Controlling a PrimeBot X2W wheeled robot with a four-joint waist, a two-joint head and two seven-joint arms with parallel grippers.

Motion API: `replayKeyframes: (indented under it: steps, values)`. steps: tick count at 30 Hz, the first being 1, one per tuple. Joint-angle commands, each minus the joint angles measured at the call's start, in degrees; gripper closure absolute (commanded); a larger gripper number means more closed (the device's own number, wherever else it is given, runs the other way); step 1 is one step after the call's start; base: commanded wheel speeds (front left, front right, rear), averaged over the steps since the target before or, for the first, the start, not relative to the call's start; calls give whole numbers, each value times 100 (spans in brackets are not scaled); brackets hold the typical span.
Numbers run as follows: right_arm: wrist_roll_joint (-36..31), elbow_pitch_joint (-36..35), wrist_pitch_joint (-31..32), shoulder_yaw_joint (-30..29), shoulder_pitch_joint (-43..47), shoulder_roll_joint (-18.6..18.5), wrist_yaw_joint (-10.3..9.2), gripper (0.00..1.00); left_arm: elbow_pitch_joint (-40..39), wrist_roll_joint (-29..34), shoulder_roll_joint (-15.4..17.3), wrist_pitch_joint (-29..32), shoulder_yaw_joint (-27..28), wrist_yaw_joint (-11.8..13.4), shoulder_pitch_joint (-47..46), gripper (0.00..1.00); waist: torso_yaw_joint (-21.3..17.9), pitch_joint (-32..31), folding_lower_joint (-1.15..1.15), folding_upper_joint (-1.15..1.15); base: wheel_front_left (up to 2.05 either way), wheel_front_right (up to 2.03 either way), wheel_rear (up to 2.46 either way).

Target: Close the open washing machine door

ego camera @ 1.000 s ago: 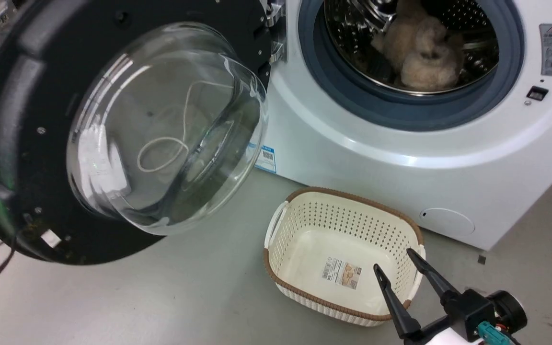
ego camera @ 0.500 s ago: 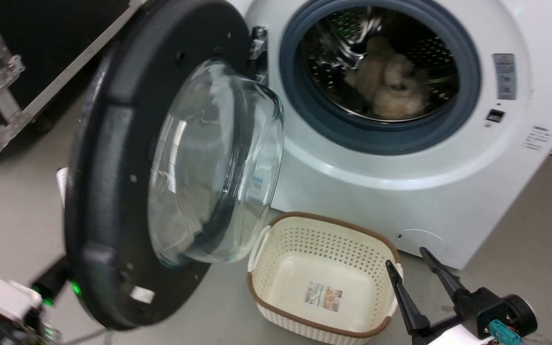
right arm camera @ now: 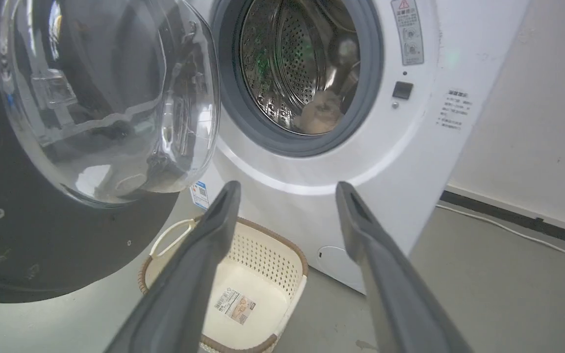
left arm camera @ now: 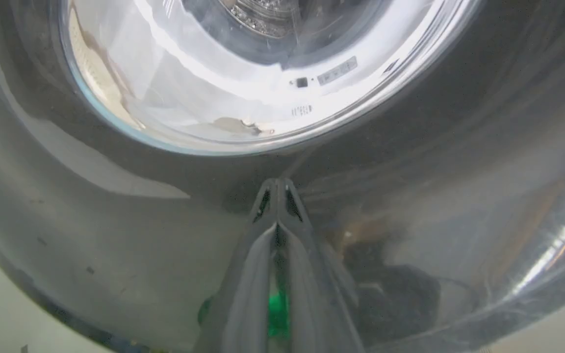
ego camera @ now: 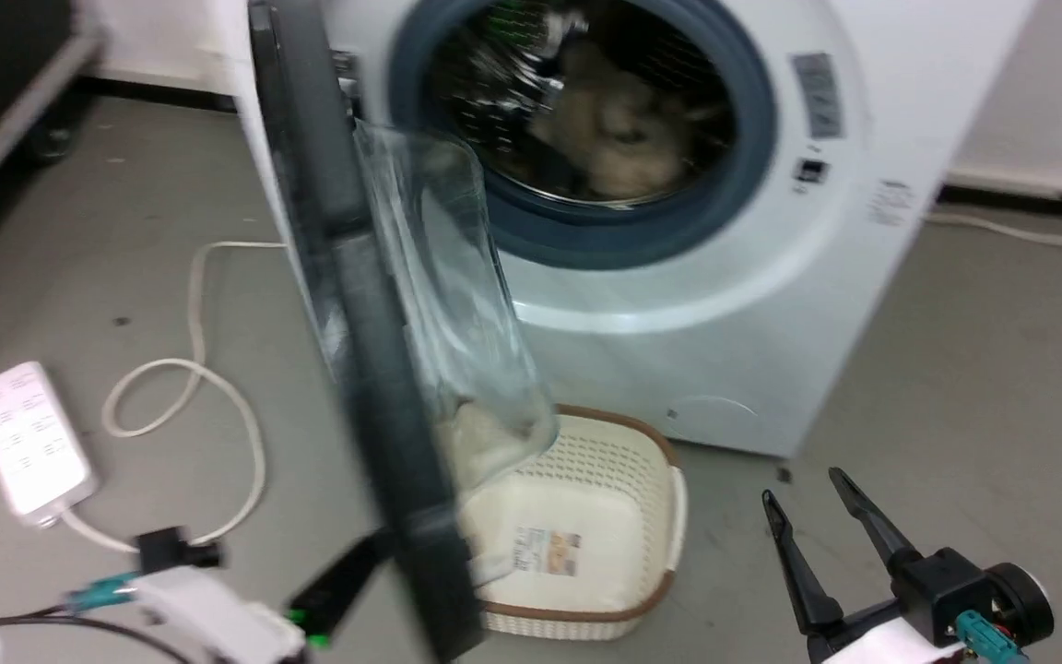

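You see the washing machine door (ego camera: 374, 387) standing ajar near the laundry basket (ego camera: 568, 629). Your left gripper (left arm camera: 277, 184), clenched, points at its black rim. Your right gripper (ego camera: 801, 485) is spread, empty.

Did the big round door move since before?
Yes. The washing machine door has swung toward the drum opening; against the white machine front it now stands edge-on, not shut.

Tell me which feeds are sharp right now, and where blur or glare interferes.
Head view: motion-smeared, the washing machine door and drum contents soft. Left wrist view: glossy rim full of warped reflections around the shut left gripper. Right wrist view: sharp, with reflections in the glass.
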Motion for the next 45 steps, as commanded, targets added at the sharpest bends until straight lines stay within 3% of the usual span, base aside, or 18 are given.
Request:
replayKeyframes:
  steps: [1, 10, 16, 22, 30, 37, 39, 40, 45]
  values:
    - [-47, -19, -26, -8, -64, 15, 5, 0, 15, -70, -36, -87, -223, -20, -6, 100, -358, 202, 0, 0, 0, 0, 0]
    - [-72, -58, -26, -33, -304, 32, 5, 0, 851, -475, -37, -1540, -1193, -52, -911, 100, -1543, 716, 0, 0, 0, 0, 0]
    - [11, -83, -26, -13, -413, 51, 5, 0, 1398, -721, -37, -2268, -1477, -95, -1806, 100, -2320, 1041, 0, 0, 0, 0, 0]
    - [193, -89, -26, 46, -475, 59, 5, 0, 2070, -833, -38, -2948, -1555, -118, -2804, 100, -2824, 1272, 0, 0, 0, 0, 0]
    - [339, -98, -26, 131, -547, 60, 5, 0, 3285, -1122, -38, -3694, -1579, -308, -3873, 100, -2996, 1365, 0, 0, 0, 0, 0]
    - [299, -159, -26, 47, -489, 60, 5, 0, 3784, -964, -29, -3834, -1850, -634, -3921, 100, -2632, 1139, 0, 0, 0, 0, 0]
    - [257, -177, -26, 18, -441, 60, 5, 0, 3673, -802, 5, -3879, -1973, -670, -3745, 27, -2458, 1020, 0, 0, 0, 0, 0]
    - [240, -191, -26, 4, -413, 60, 5, 0, 3565, -704, 40, -3921, -2039, -678, -3622, 0, -2365, 954, 0, 0, 0, 0, 0]
    - [152, -277, -26, -94, -264, 61, 5, 0, 2513, 190, 554, -4448, -2532, -684, -2787, 0, -1855, 645, 0, 0, 0, 0, 0]
